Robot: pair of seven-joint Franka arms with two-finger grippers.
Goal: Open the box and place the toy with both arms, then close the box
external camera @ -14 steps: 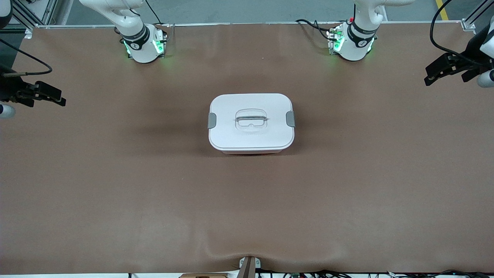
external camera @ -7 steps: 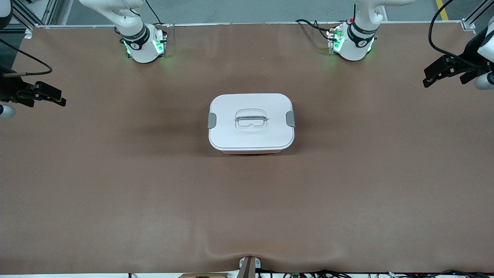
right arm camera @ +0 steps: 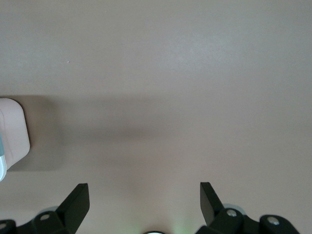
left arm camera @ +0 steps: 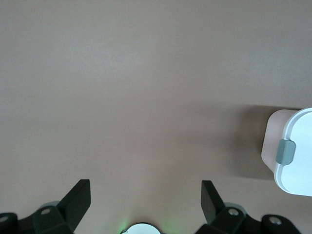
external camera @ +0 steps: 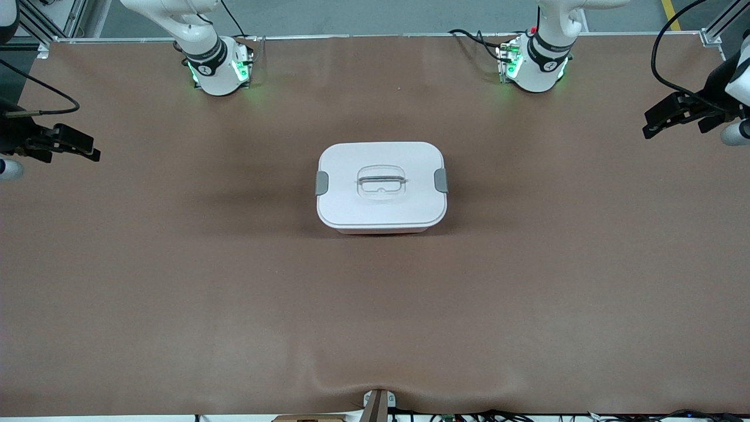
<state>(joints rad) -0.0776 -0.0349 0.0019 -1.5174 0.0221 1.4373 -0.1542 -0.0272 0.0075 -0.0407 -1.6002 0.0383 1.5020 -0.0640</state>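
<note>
1. We list 1 box (external camera: 381, 186) at the middle of the brown table (external camera: 176, 281), well apart from every edge and corner. Its white lid (external camera: 381, 202) is on, with the handle (external camera: 381, 181) lying flat in its recess.
2. We count 2 grey clips on the lid: 1 clip (external camera: 321, 183) on the side toward the right arm's end of the table, 1 clip (external camera: 441, 180) on the side toward the left arm's end. The left wrist view shows the latter (left arm camera: 285, 151) lying against the lid's rim.
3. We find no toy in any view.
4. Left gripper (external camera: 651, 123): up in the air over the left arm's end edge of the table, well apart from the box. Its fingers (left arm camera: 78, 199) are spread wide, holding nothing.
5. Right gripper (external camera: 91, 151): over the right arm's end edge of the table, well apart from the box. Its fingers (right arm camera: 77, 200) are spread wide, holding nothing.
6. We note 2 arm bases (external camera: 218, 70) (external camera: 534, 67) along the table's edge farthest from the front camera, each lit green.
</note>
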